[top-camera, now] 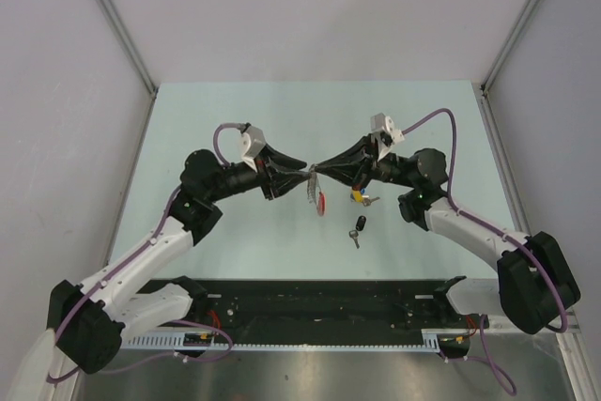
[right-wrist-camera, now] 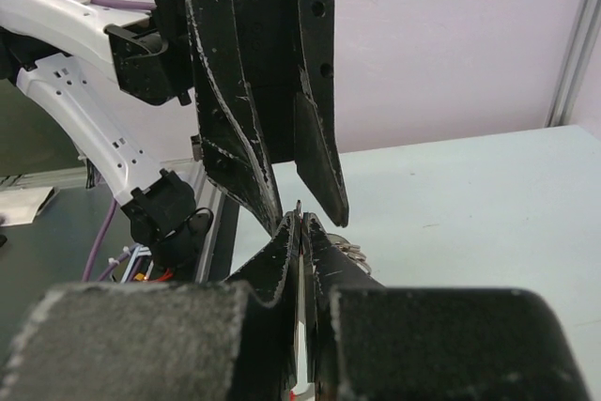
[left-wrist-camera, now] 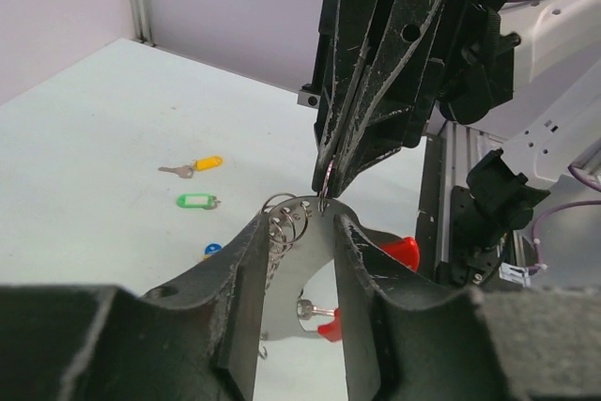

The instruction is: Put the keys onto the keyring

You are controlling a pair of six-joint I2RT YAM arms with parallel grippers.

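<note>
1. The keyring (left-wrist-camera: 286,218) hangs in the air between the two arms, above the middle of the table (top-camera: 235,119). The right tool (left-wrist-camera: 324,185) is pinched together on its thin wire. The left tool (left-wrist-camera: 302,224) stands apart around the loops, which lie against one finger.
2. I judge the ring light, springy and slippery. Hold the wire itself, since the red tag (left-wrist-camera: 402,251) dangles loose.
3. The black-headed key (top-camera: 360,225) lies on the table, near and right of the ring. It is tiny and flat, best taken by its plastic head.
4. The left wrist view shows the yellow key (left-wrist-camera: 207,163) and green key (left-wrist-camera: 194,201), but the green one I cannot find from above. Only the top view shows the black one.
</note>
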